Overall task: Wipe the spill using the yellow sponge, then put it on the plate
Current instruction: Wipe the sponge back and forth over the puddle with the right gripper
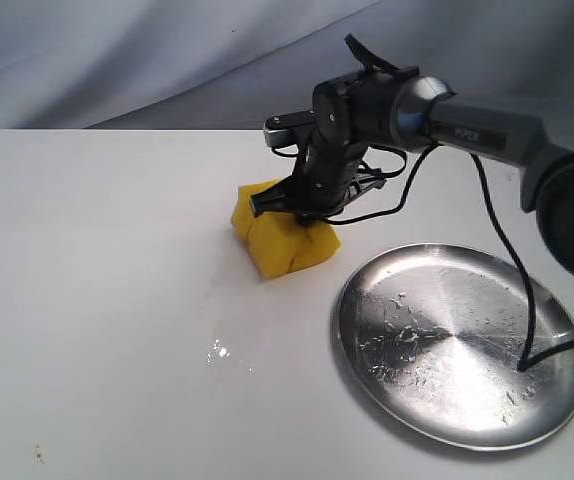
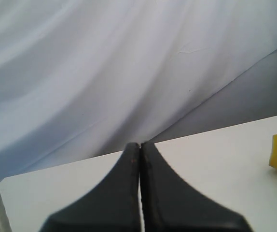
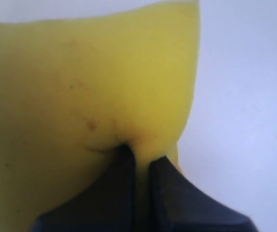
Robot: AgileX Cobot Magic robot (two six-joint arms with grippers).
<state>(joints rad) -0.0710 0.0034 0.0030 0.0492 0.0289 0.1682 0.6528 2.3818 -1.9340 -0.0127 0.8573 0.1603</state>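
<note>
While the right fingers [image 3: 121, 193] pinch the yellow sponge [image 1: 285, 242] on the surface [image 1: 97, 280] (beside the plate [image 1: 467, 345], apart from the spill [image 1: 223, 352]), the left fingers [image 2: 112, 200] sit closed, empty.

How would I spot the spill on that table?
Start at the round silver plate on the white table. Left of it in the exterior view, nearer the camera than the yellow sponge, lies the spill: a small glossy wet patch, flat and almost colourless.
</note>
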